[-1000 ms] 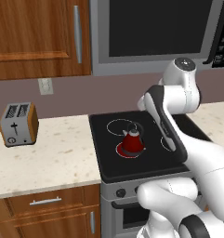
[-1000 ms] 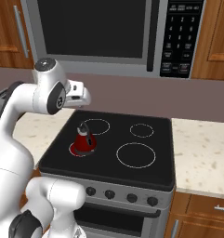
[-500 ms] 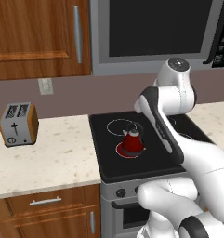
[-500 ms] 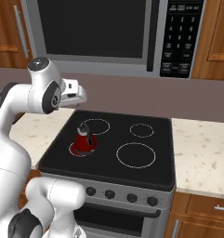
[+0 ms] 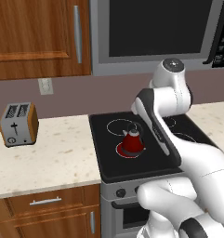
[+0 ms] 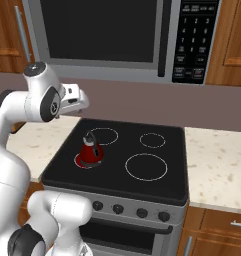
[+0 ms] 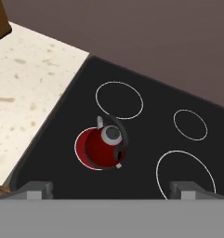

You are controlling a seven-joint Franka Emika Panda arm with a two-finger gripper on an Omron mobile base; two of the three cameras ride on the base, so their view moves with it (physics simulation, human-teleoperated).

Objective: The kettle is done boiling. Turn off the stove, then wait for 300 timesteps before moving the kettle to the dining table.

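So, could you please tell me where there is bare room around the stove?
Free: the counter between toaster and stove, and the three rings beside the kettle. Crowded: the kettle's front-left ring.

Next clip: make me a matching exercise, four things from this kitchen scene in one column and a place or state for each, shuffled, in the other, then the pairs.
Things:
1. kettle
2. toaster
3. microwave
4. gripper

Places or states:
A. mounted on the wall above the stove
B. open, holding nothing
C. on the counter, beside the stove
D. on the red-glowing front burner

Pairs: 1-D, 2-C, 3-A, 4-B
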